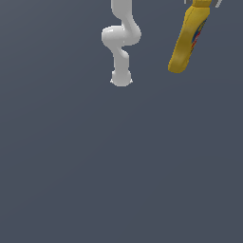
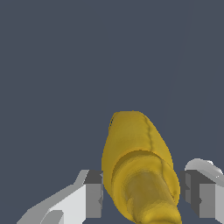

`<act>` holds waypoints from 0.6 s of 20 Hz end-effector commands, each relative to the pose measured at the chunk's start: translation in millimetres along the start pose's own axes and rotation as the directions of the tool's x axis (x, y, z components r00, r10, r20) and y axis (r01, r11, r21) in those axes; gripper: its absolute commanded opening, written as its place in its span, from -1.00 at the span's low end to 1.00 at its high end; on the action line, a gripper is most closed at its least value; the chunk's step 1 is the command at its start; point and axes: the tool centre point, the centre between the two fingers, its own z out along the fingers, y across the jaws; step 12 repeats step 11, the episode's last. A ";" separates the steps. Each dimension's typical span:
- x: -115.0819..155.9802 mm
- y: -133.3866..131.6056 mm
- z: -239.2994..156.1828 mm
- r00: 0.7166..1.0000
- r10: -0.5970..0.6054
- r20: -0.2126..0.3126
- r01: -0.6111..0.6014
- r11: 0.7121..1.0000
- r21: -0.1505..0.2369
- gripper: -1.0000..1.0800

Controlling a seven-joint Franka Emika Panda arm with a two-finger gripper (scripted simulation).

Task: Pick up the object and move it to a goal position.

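Two fingers of my tool (image 2: pixel 142 192) clamp the yellow squeeze bottle (image 1: pixel 186 40) near its cap end, which the wrist view cuts off. It hangs tilted above the grey worktop (image 1: pixel 118 166), at the exterior view's upper right, beside my white arm (image 1: pixel 121 40).

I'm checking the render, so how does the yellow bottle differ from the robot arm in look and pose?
The bottle is yellow with a red-and-blue label; the arm is plain white. The bottle hangs tilted as one smooth shape at the exterior view's upper right; the arm bends in jointed segments near top centre. Both run off the exterior view's top edge.
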 end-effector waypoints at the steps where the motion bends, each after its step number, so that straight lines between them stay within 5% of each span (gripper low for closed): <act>1: -8.2 -3.2 -13.9 1.000 0.001 -0.003 -0.001 1.000 0.006 -1.00; 12: -19.5 -9.4 -29.0 1.000 0.002 -0.003 -0.002 1.000 0.006 -1.00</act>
